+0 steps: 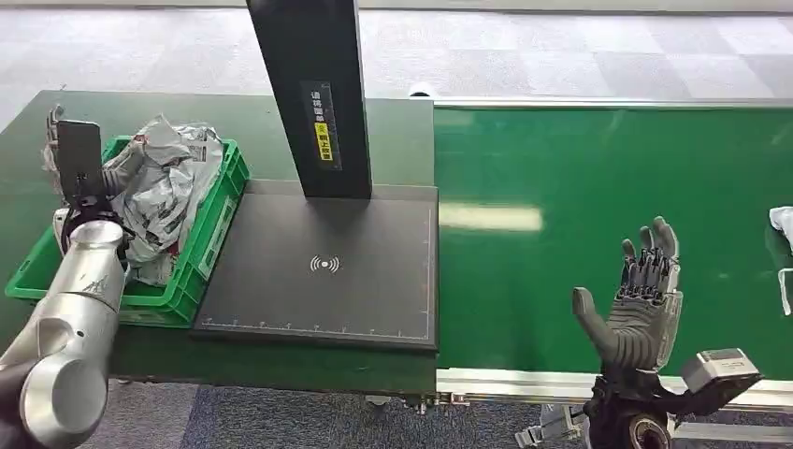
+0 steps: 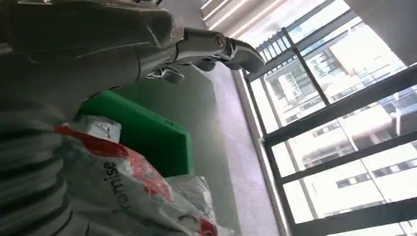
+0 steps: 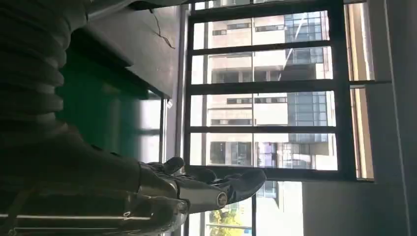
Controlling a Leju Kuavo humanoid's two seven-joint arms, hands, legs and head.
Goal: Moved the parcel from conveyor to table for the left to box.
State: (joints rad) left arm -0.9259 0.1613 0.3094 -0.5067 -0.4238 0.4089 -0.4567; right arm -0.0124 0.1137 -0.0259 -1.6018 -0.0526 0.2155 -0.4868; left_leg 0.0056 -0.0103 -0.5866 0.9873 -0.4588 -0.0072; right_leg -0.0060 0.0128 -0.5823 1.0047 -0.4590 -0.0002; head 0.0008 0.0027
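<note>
Hovering over the green conveyor (image 1: pixel 598 187), the right hand (image 1: pixel 636 304) is standing upright, fingers spread, grasping nothing. A white parcel (image 1: pixel 782 245) is lying on the conveyor's far right edge, well apart from that hand. Left hand (image 1: pixel 79 168) is hanging over the green crate (image 1: pixel 210 224) of crumpled bags (image 1: pixel 164 187), left of the conveyor; cannot tell its grasp. Dark worktop (image 1: pixel 323 271) is sitting between crate and conveyor.

Head view evenly lit and sharp, a pale glare strip on the green belt (image 1: pixel 608 234). Both wrist views are backlit: windows (image 3: pixel 275 93) blown out bright, my right hand (image 3: pixel 196 189) nearly a dark silhouette, my left hand (image 2: pixel 162 44) dim and soft up close. Bag (image 2: pixel 128 191) slightly blurred.
</note>
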